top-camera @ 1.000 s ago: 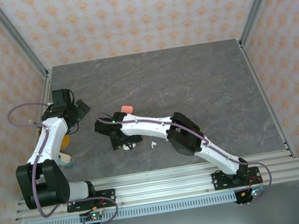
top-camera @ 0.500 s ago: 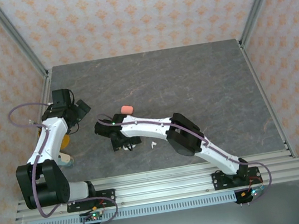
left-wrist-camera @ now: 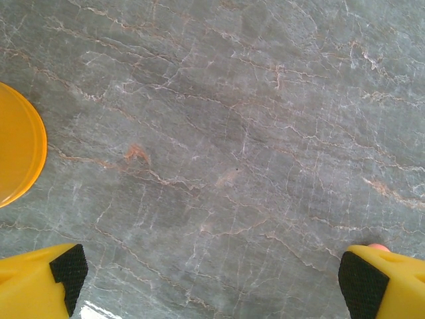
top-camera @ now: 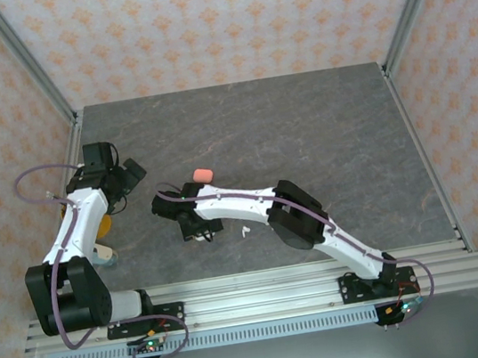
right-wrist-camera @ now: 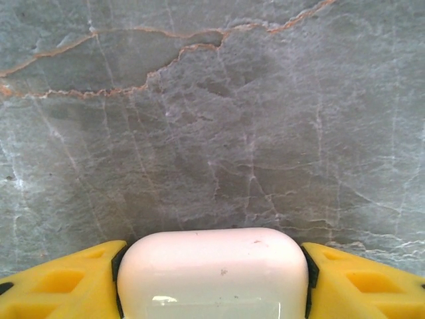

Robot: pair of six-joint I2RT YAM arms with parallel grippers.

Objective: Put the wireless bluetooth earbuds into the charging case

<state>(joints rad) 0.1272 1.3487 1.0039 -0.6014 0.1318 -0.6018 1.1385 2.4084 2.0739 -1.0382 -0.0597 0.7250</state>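
Left tool (left-wrist-camera: 216, 272) spread wide, nothing between fingers, hovering over grey table (left-wrist-camera: 232, 133). Orange disc (left-wrist-camera: 16, 146) at left edge of wrist view. Pink case (top-camera: 203, 175) lying on table just beyond right arm's wrist. Right tool (right-wrist-camera: 212, 269) clamped on white case (right-wrist-camera: 212, 249), pads touching both sides, low over table. One tiny white earbud (top-camera: 245, 230) loose on table just right of that tool, not touching it.
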